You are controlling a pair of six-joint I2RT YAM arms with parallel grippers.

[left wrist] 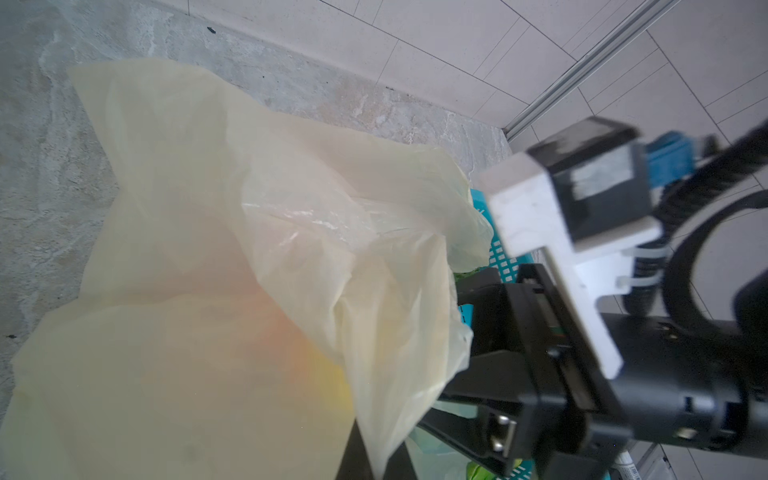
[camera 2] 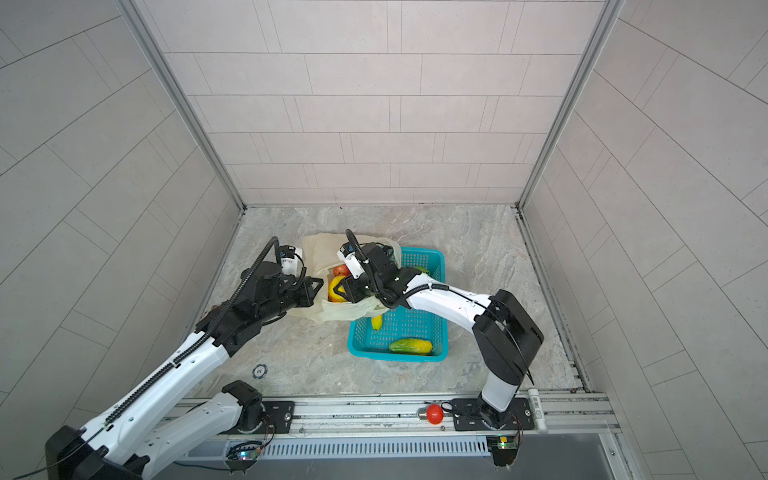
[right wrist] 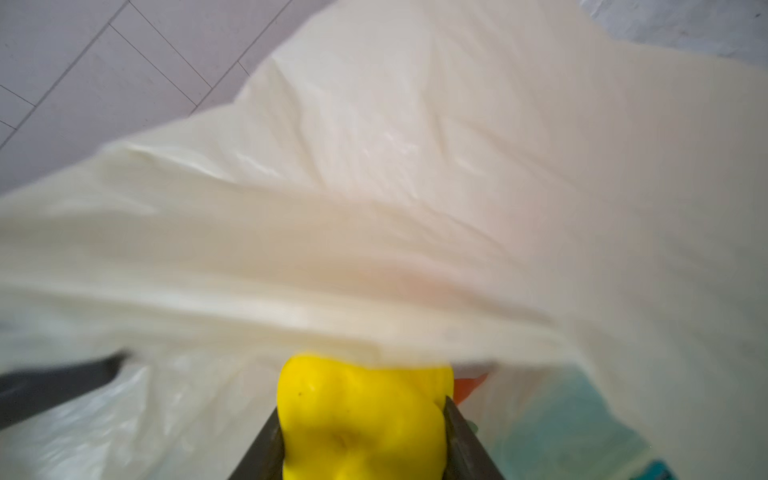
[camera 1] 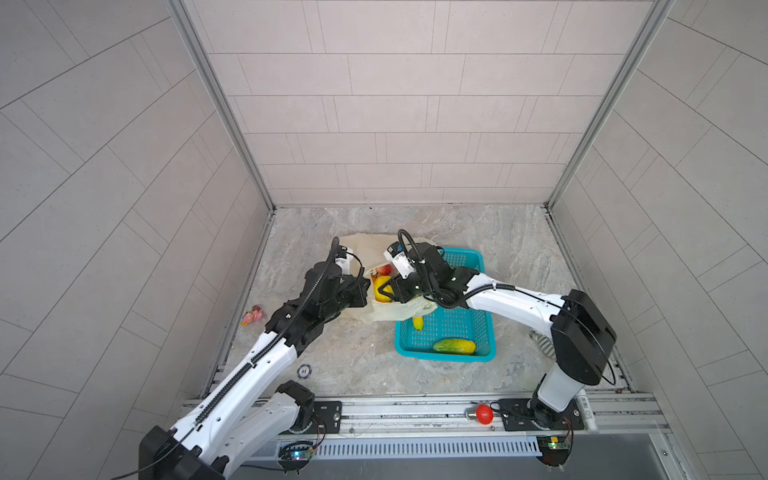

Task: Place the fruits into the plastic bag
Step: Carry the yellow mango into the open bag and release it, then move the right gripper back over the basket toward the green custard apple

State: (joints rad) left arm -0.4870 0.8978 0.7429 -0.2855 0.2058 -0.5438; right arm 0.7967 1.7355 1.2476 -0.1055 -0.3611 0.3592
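right wrist view showed the right gripper (right wrist: 361,405) closed partway on a lumpy yellow fruit (right wrist: 357,440), one jaw pressed to each side. the film of the plastic bag (right wrist: 415,187) billowed just ahead and draped over the fruit's far end. in both top views that gripper sat over the bag's open mouth, with the yellow fruit at or just inside the rim. a red fruit (camera 1: 385,270) already lay in the bag beyond it. the left gripper (camera 1: 367,286) was fully closed at the edge of the mouth on its own side. in the left wrist view the film gathered down towards it, so it looked to be pinching the rim and holding the mouth up, though the pinch itself was hidden. the bag lay on the marbled table top (camera 1: 332,353) between the two arms, its lower flap spilling over a corner of the teal basket (camera 1: 444,357). a banana (camera 1: 417,323) and a green-yellow mango (camera 1: 455,346) were left in the basket, apart from each other.

the step in hand seemed to be delivering the yellow fruit into the bag. the next move probably called for pushing a little deeper past the draped film, then opening the jaws so the fruit dropped beside the red one, with the left side holding the rim up. after that the right arm would need to return to the basket for the banana and mango. the loose film could snag on the jaws on the way out.
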